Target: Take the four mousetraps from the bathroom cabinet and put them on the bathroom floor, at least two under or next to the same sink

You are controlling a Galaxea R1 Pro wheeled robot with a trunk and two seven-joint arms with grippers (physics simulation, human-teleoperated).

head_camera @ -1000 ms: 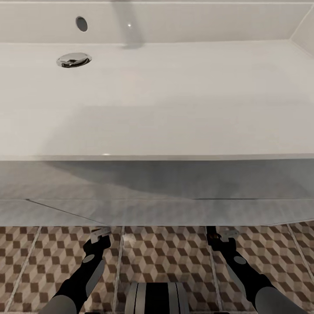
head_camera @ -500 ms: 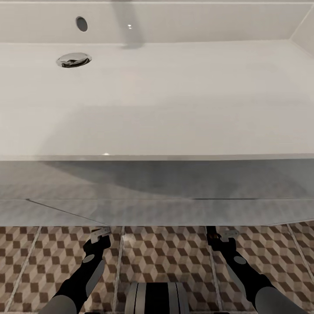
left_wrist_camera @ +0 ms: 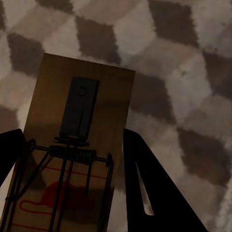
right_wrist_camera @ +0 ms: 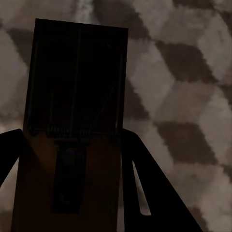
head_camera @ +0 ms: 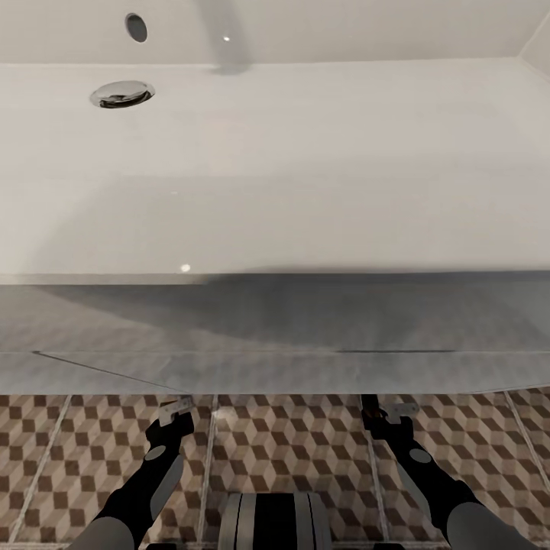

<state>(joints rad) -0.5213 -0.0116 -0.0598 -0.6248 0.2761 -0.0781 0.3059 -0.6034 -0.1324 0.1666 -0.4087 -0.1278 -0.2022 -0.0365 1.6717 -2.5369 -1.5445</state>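
Standing close to the sink (head_camera: 305,176), the robot has each set of fingers closed on a mousetrap (left_wrist_camera: 72,154), the other (right_wrist_camera: 72,140) apparently darker in shadow, both held low over the tiled floor (head_camera: 290,443) for setting down beside it.

A bathroom, seemingly in a home, is showing: a wide white sink (head_camera: 305,168) is standing over cube-patterned floor tiles (head_camera: 290,451).
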